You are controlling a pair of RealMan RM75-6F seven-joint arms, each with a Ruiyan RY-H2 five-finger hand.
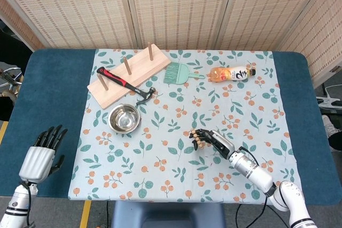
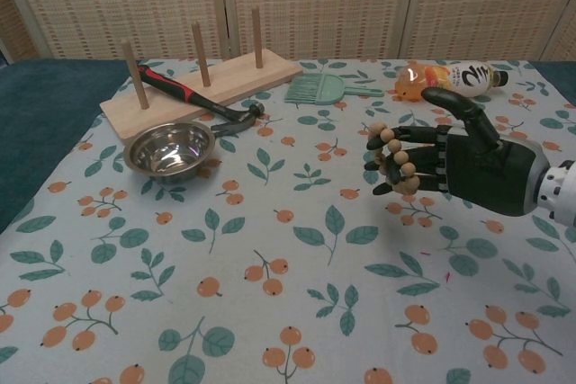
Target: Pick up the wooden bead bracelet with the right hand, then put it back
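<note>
The left robot hand (image 1: pixel 40 156) is nearest, at the front left corner of the bench (image 1: pixel 59 86), held above the bare blue surface just off the patterned cloth (image 1: pixel 160 164); its fingers are spread and it holds nothing. The right robot hand (image 2: pixel 450 164) is over the front right part of the cloth, fingers curled round the wooden bead bracelet (image 2: pixel 396 157), which is draped over the fingers and appears lifted clear of the cloth. Whether the loop is fully off the surface cannot be confirmed from the head view.

Handling assessment: the bracelet is judged light, a limp string of hard, smooth beads. It will sag and swing, and could slip off the fingertips if they open unevenly. Hooking several beads across the fingers, as shown, is the sound hold. Breakage risk is judged low.

Clearance: the cloth beneath and around the right robot hand is bare, giving ample room to lower the bracelet. The steel bowl (image 1: pixel 124 118) is well apart to the left. Farther back lie the hammer (image 1: pixel 125 84), partly on the wooden peg board (image 1: pixel 128 73), the green brush (image 1: pixel 179 73) and the bottle (image 1: pixel 231 73), all well apart from the working area. The near cloth edge is close to the right forearm
</note>
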